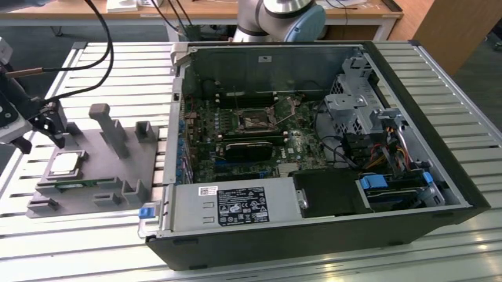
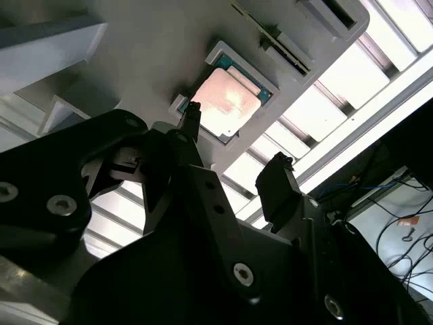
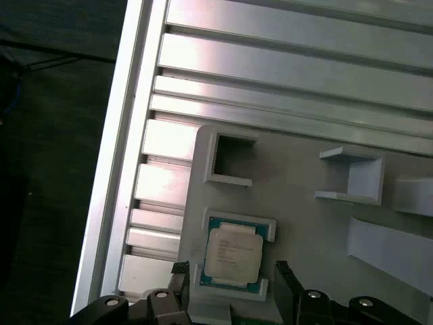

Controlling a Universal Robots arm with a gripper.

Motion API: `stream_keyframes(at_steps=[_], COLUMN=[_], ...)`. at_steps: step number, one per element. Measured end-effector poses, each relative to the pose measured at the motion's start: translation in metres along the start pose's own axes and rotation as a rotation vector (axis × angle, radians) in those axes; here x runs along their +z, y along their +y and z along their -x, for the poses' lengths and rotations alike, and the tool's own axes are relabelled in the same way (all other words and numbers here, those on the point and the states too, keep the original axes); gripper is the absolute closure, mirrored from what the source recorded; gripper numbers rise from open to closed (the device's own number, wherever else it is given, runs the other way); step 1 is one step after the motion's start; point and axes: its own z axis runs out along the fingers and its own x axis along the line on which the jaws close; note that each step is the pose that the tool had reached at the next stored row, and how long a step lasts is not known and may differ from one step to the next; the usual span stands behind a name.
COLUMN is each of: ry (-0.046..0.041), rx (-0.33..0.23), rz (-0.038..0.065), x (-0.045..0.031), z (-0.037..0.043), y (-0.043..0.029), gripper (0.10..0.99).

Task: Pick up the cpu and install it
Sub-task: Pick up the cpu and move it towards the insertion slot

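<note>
1. Claw [image 1: 49,123] spread wide and empty, poised low over the cpu [image 1: 67,163]. In the first wrist view, one finger on each side of the chip, neither touching it.
2. Cpu lying flat in a framed pocket of the grey holder [image 1: 102,176] at the exterior view's left, well apart from the open computer case [image 1: 439,194] and its motherboard socket [image 1: 255,120].
3. Likely hazard: off-centre closing onto the pocket's frame instead of the chip's edges, giving a tilted or slipping lift.
4. Further hazard: green memory stick [image 1: 70,185] just beside the pocket, within reach of a stray finger.
5. Surface: slatted aluminium tabletop [image 1: 86,241], with grooves between slats likely to catch a dropped chip.
6. Room: wooden desk [image 1: 220,13] behind, black cables [image 1: 106,53] hanging near the claw, arm base [image 1: 283,17] beyond the case.
</note>
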Motion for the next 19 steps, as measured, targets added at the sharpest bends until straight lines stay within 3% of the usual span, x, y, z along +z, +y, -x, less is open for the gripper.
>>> stream_keyframes(at_steps=[16,18,19], ry=[-0.0001,0.0000,0.0000], rx=[0.001,0.001,0.001], rz=[0.000,0.000,0.000], x=[0.0000,0.0000,0.0000], z=[0.0000,0.0000,0.0000], y=[0.0000,0.0000,0.0000], gripper=[0.467,0.349,0.349])
